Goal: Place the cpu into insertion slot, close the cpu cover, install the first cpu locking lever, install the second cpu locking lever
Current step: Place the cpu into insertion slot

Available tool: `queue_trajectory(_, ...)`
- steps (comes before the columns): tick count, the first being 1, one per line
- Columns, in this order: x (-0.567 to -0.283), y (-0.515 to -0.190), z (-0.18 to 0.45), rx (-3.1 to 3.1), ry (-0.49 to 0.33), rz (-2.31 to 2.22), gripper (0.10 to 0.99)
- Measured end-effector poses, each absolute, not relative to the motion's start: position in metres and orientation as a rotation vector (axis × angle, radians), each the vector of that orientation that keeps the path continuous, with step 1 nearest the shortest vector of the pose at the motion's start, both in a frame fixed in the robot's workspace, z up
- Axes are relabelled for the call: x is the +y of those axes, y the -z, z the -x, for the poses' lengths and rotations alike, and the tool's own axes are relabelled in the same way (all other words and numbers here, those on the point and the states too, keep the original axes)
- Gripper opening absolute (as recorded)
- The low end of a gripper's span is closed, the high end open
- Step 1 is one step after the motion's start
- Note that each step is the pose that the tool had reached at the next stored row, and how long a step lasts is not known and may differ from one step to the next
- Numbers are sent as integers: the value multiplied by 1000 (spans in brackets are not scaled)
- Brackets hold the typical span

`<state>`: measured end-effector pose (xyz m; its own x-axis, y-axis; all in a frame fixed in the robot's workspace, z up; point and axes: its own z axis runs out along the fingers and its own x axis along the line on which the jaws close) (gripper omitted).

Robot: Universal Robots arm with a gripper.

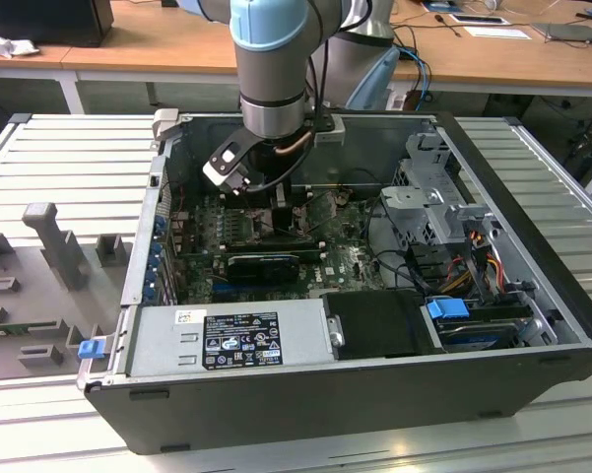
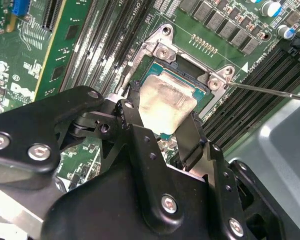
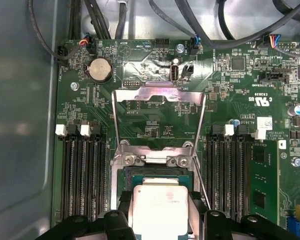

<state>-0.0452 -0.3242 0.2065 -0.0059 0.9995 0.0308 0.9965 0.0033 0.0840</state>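
Second wrist view gives you the best look at the fingers [image 2: 189, 140]. The two black pads press against opposite edges of the cpu [image 2: 164, 107], so your gripper [image 2: 163, 109] is clamped on the chip. Its pale silver face is up, and it sits directly over the insertion slot [image 2: 189, 75]. You cannot tell whether its underside touches the socket yet. A thin wire locking lever [image 2: 269, 91] runs out from the socket's corner, unlatched and lying across the memory slots [image 2: 249, 95].

In the first wrist view you see the same chip [image 3: 158, 207] between the fingers, covering most of the dark socket [image 3: 159, 172]. The cpu cover [image 3: 159, 93] is swung open on its hinge at the socket's edge, with green board showing through its cut-out middle.

In the exterior view your arm [image 1: 271, 69] reaches down into the open computer case [image 1: 542, 227], with the gripper [image 1: 276, 202] low over the motherboard [image 1: 345, 261], toward the far wall. A grey power supply [image 1: 227, 335] lies along the near edge, and a metal drive cage [image 1: 433, 197] stands at the exterior view's right.
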Motion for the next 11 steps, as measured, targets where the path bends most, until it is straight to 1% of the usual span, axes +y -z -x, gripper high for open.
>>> queue_trajectory(11,-323,-203,43,2198,-123,-2189,529)
